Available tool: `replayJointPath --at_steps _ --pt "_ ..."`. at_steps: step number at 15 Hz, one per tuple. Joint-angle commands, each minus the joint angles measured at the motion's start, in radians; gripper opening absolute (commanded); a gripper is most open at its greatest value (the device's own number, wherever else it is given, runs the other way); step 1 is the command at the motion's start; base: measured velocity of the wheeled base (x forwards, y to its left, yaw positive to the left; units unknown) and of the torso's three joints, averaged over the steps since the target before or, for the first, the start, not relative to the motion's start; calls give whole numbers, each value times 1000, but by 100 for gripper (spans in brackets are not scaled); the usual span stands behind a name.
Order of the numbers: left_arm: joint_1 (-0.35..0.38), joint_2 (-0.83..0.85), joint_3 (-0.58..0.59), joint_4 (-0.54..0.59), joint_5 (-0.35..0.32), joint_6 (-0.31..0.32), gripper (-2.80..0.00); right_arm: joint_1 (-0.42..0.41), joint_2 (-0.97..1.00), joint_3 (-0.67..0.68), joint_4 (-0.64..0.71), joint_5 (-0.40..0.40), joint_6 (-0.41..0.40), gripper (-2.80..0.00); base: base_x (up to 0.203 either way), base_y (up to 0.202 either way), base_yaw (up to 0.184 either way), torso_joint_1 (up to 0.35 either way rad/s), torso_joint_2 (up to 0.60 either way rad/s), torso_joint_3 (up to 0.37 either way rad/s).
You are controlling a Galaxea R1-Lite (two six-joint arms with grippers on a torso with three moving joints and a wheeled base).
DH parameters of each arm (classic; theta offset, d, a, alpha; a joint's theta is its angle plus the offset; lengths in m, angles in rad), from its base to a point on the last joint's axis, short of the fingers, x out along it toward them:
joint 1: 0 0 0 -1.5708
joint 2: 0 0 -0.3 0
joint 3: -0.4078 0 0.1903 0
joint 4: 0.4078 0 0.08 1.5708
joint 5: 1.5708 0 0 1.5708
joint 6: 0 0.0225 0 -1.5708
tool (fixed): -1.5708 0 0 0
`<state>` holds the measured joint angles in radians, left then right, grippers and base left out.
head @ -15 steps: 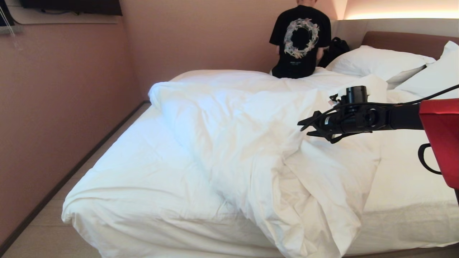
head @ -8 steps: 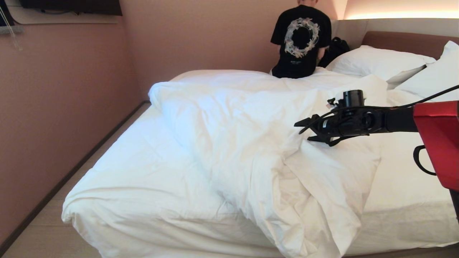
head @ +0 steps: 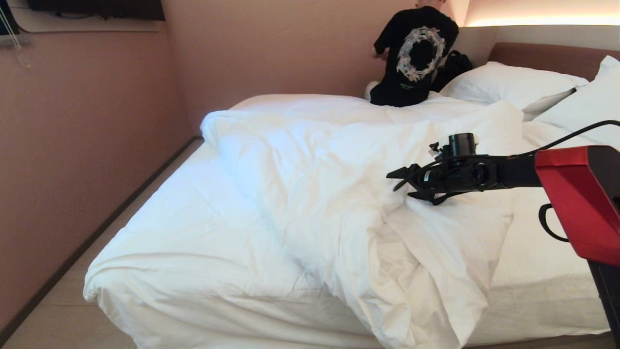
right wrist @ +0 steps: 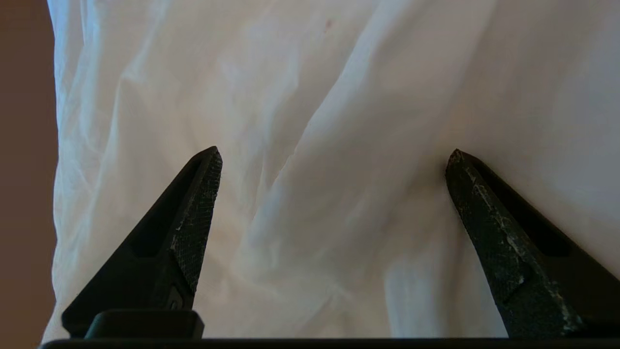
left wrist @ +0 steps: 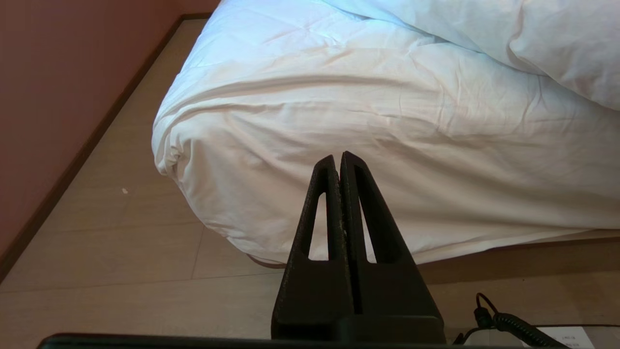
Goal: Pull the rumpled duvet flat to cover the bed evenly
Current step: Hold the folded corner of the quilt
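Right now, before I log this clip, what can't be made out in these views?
- Head view: the brown, white-sheeted bed's near-right corner is cut off by the right edge.
- Head view: the person's head is cut off by the top edge.
- Right wrist view: the open right gripper shows only puffy white wrinkled duvet; contact is unclear.
- Left wrist view: the bed's far side is cut off.

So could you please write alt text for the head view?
A rumpled white duvet lies bunched diagonally across the bed. The right gripper, open, reaches over its folds from the right. A person in a black T-shirt sits at the far edge near pillows.
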<state>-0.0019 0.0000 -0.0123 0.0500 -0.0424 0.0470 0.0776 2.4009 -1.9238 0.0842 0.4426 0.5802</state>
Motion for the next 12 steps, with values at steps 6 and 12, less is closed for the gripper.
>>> replayJointPath --at_steps 6,12 --pt "0 0 0 -1 -1 1 -280 85 22 0 -25 -10 49 0 0 0 0 0 0 0" --pt "0 0 0 1 -1 1 -280 96 26 0 -136 -15 185 0 0 0 0 0 0 0"
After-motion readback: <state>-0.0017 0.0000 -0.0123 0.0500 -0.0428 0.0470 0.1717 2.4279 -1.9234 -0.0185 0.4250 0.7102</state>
